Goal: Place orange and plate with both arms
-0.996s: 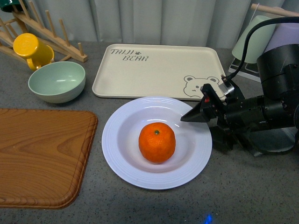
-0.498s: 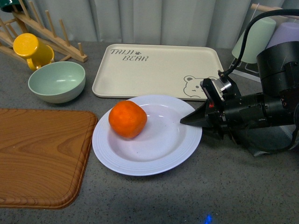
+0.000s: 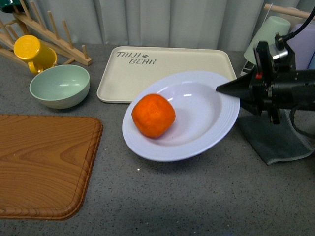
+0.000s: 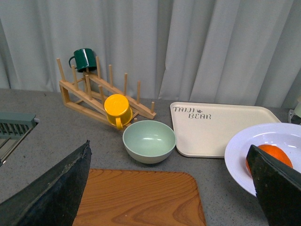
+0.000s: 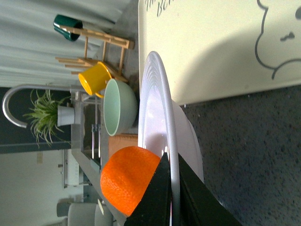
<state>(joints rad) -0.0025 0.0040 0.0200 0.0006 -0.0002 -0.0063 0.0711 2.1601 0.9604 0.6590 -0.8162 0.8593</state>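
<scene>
The white plate (image 3: 206,123) is lifted and tilted, its right rim raised, its left part low over the grey counter. My right gripper (image 3: 227,90) is shut on that right rim. The orange (image 3: 153,115) rests in the plate against its lower left side. In the right wrist view the rim (image 5: 162,103) runs between my black fingers and the orange (image 5: 124,176) sits beside them. In the left wrist view my left gripper (image 4: 171,188) is open and empty above the wooden board (image 4: 136,197), with the plate (image 4: 247,148) and orange (image 4: 277,153) partly behind one finger.
A beige bear tray (image 3: 162,69) lies behind the plate. A pale green bowl (image 3: 60,85), a yellow mug (image 3: 32,51) and a wooden rack (image 3: 47,32) stand at the back left. The wooden board (image 3: 44,164) lies front left. A grey cloth (image 3: 275,140) is under my right arm.
My right gripper has lifted the plate by its rim and carried it right and back. The plate tilted, and the orange rolled from the centre to its left side.
</scene>
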